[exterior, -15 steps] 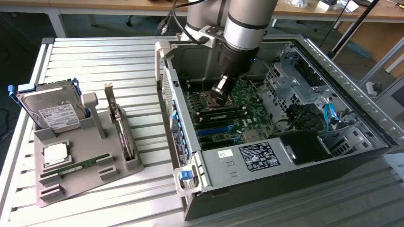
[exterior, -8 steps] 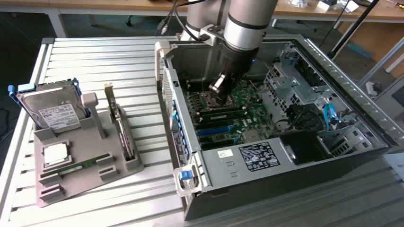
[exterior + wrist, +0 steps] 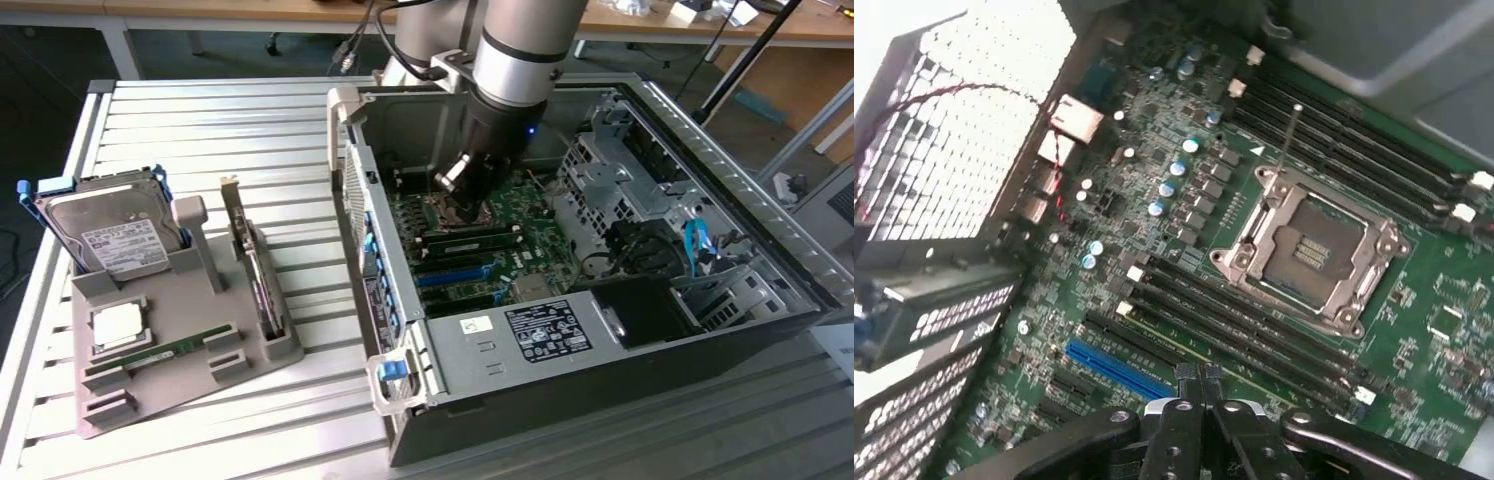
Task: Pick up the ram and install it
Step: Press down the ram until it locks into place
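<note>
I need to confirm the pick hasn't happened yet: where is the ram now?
In the exterior view the ram lies on the grey holder at the left, just below the silver processor chip, outside the computer case.

You see the bench [image 3: 200,110] as ribbed, pale painted metal with a dull sheen. The computer case [image 3: 587,400] is matt dark sheet metal outside, bare grey steel inside. At nine o'clock from the case, the holder tray [image 3: 174,385] looks like matt grey plastic, slightly rough. On it, the ram [image 3: 167,350] is a green board with a faint gloss, and the hard drive [image 3: 114,230] shows brushed metal under a paper label. The motherboard [image 3: 1154,150] is glossy green, its socket frame [image 3: 1309,250] shiny metal. Your tool [image 3: 1194,385] is matt black metal.
</note>
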`<state>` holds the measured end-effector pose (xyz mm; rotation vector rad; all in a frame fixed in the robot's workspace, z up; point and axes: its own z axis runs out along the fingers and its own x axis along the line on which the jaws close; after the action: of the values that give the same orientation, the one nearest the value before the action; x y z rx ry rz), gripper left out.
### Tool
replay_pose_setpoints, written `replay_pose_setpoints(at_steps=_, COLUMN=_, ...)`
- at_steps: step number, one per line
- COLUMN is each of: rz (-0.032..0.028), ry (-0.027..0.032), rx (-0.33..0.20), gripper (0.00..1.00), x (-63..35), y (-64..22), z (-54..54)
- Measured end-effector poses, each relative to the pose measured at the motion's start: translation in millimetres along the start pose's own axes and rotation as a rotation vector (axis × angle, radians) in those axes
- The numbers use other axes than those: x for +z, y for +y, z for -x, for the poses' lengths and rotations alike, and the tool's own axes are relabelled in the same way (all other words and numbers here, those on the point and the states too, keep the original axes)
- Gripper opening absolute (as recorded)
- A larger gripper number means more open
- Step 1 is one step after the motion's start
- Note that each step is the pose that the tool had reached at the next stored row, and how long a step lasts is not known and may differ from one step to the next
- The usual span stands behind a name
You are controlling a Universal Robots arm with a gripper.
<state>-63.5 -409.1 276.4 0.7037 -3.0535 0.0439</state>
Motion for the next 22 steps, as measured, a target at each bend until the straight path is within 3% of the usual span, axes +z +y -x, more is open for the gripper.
replay_pose_setpoints(at_steps=22, rz=0.0056, ry=0.0103, rx=0.404, gripper=0.11, x=1.1, y=0.0, z=0.0)
